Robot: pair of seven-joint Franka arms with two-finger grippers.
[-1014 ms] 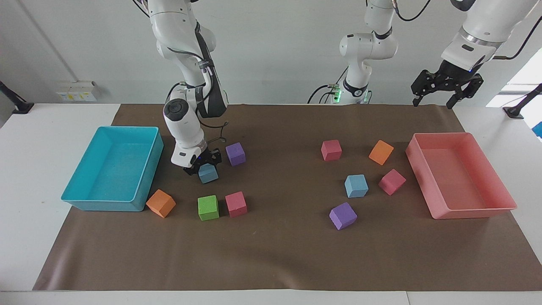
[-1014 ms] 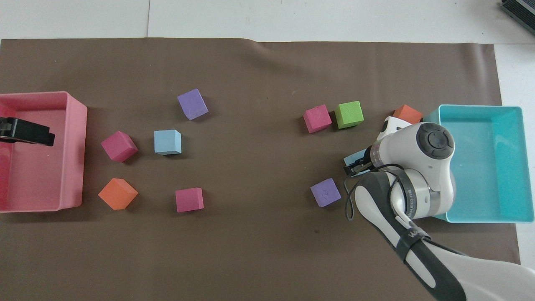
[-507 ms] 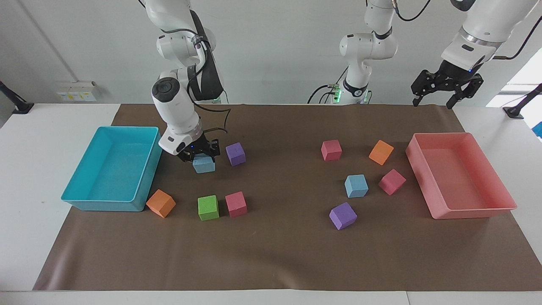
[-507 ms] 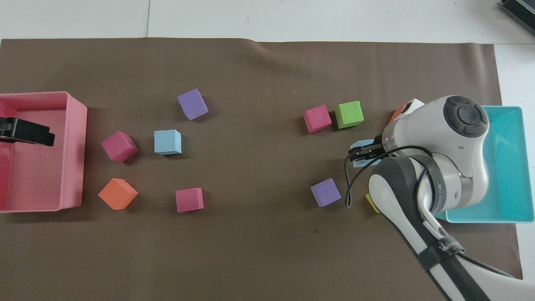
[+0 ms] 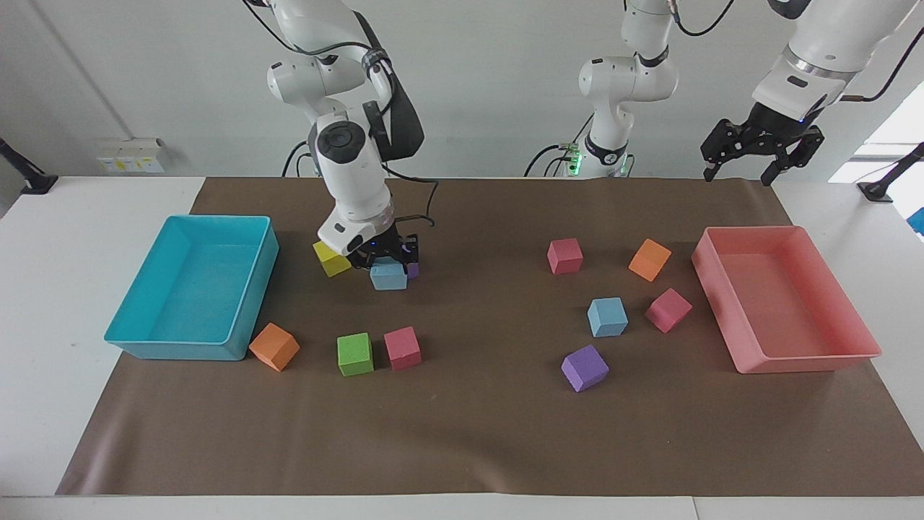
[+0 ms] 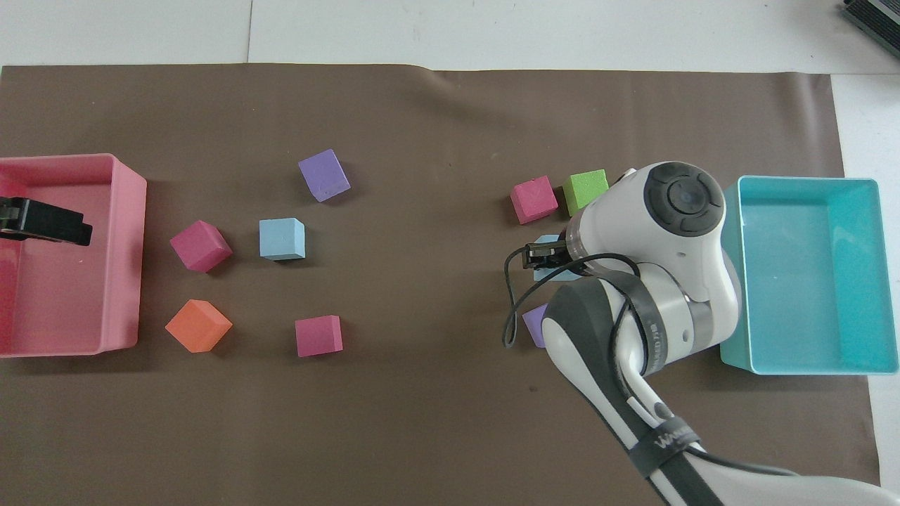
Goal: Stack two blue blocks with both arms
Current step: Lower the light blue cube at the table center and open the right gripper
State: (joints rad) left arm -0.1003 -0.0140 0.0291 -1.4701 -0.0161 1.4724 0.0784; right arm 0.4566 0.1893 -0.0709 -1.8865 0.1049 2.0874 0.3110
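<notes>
From across the table, my right gripper (image 5: 388, 261) clamps one blue block (image 5: 388, 277), now carried clear of the yellow cube (image 5: 331, 260); my left gripper (image 5: 760, 152) waits, fingers spread. From overhead, the second blue block (image 6: 282, 238) sits beside a magenta cube (image 6: 200, 245), and the turquoise tray (image 6: 872, 275) holds nothing.

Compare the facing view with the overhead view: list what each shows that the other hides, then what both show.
Only the facing view shows the yellow cube beside the right gripper, the orange cube by the turquoise tray, and the whole left gripper, raised and waiting above the mat's edge. The overhead view also shows the left gripper over the pink tray. Both show the right gripper shut on a blue block and the other blue block on the mat.
</notes>
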